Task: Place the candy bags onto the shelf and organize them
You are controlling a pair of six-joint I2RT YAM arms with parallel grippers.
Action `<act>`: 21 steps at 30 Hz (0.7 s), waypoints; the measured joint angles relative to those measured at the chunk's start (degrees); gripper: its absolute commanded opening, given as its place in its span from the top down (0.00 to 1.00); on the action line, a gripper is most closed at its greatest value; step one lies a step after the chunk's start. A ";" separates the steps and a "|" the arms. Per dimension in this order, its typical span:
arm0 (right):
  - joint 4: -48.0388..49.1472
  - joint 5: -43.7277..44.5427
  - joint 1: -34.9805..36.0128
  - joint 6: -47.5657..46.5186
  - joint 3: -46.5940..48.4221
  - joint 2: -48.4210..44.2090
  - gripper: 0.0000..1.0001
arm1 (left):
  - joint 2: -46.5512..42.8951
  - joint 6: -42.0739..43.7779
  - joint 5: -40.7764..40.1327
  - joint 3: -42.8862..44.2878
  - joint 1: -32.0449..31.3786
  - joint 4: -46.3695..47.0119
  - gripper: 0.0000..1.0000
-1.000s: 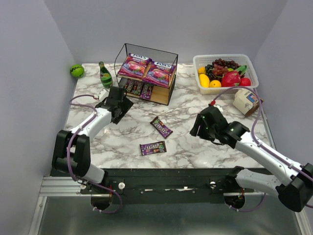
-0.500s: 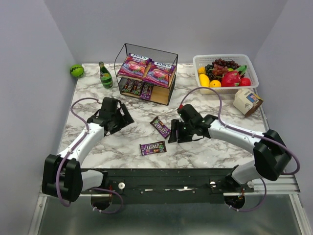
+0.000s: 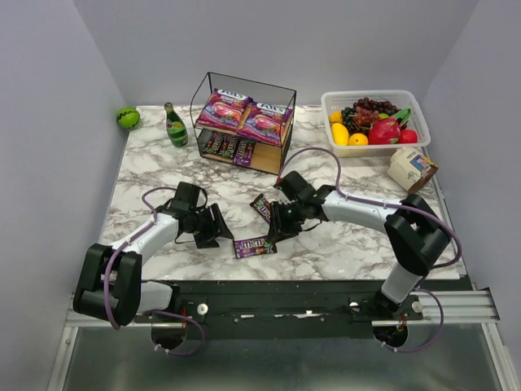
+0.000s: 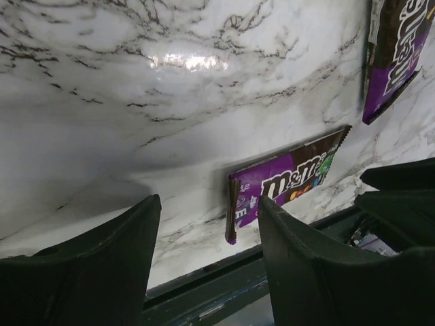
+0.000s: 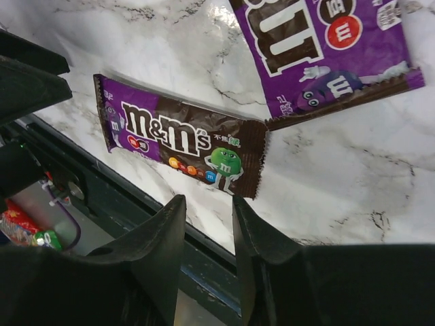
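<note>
The black wire shelf (image 3: 283, 130) stands at the back. Two pink FOX'S bags (image 3: 224, 108) (image 3: 264, 123) lie on its upper board, and several dark M&M's packets (image 3: 228, 147) on the lower one. Another M&M's packet (image 3: 255, 245) (image 4: 285, 180) (image 5: 180, 136) lies flat by the table's front edge. One more (image 3: 260, 205) (image 4: 394, 54) (image 5: 326, 47) lies just behind it, partly under the right arm. My left gripper (image 3: 221, 230) (image 4: 207, 210) is open, just left of the front packet. My right gripper (image 3: 273, 230) (image 5: 207, 204) hangs over that packet's right end, jaws narrow, nothing between them.
A green bottle (image 3: 176, 126) and a green ball (image 3: 128, 117) stand left of the shelf. A white basket (image 3: 335, 145) of fruit and a beige carton (image 3: 410, 169) are at the back right. The black front rail (image 4: 204, 299) runs just in front of both grippers.
Both arms have swung inward and toward the front edge, meeting at the front packet from either side. Both pairs of jaws stand narrower than before.
</note>
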 measured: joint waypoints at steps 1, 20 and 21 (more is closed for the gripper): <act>0.02 -0.46 0.00 0.00 0.13 0.48 0.59 | -0.33 0.02 0.50 -0.46 0.00 0.02 0.32; 1.05 -1.09 0.66 4.24 0.24 4.79 0.67 | -1.27 -9.46 11.85 -11.32 -0.26 15.28 0.52; 1.09 -0.90 0.66 4.48 0.24 4.92 0.68 | -1.20 -10.16 12.17 -11.72 -0.31 16.00 0.55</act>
